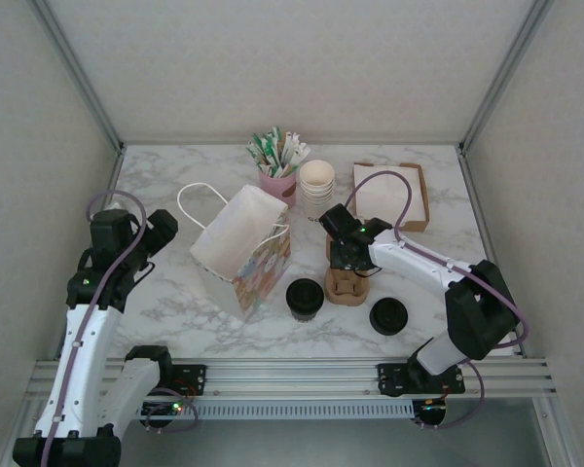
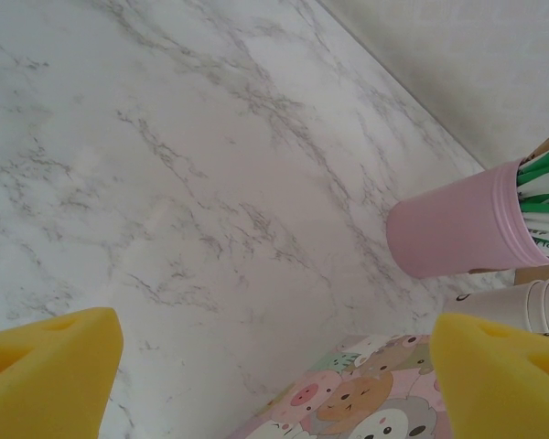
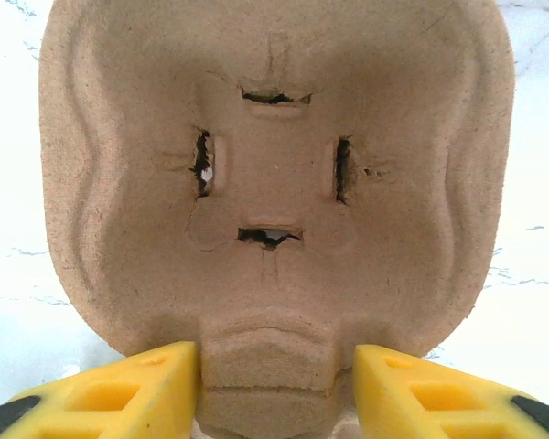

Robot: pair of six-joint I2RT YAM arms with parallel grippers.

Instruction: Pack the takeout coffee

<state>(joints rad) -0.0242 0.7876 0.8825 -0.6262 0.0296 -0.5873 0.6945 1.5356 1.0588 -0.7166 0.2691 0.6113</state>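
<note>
The takeout coffee (image 1: 305, 299), a small cup under a black lid, stands on the marble table just left of a brown pulp cup carrier (image 1: 348, 289). My right gripper (image 1: 346, 265) points down onto that carrier. In the right wrist view its yellow fingers (image 3: 128, 389) straddle the carrier's (image 3: 274, 137) centre ridge; the left pad touches it and the right pad stands a little off. My right gripper (image 3: 276, 384) is open. My left gripper (image 1: 165, 229) hovers at the left of the printed paper bag (image 1: 258, 268), open and empty (image 2: 274, 375).
A second black-lidded round thing (image 1: 388, 316) sits right of the carrier. Behind the bag stand a pink cup of packets (image 1: 277, 183) and a stack of cream cups (image 1: 316, 185). A cardboard tray (image 1: 419, 209) lies at the back right. Enclosure walls surround the table.
</note>
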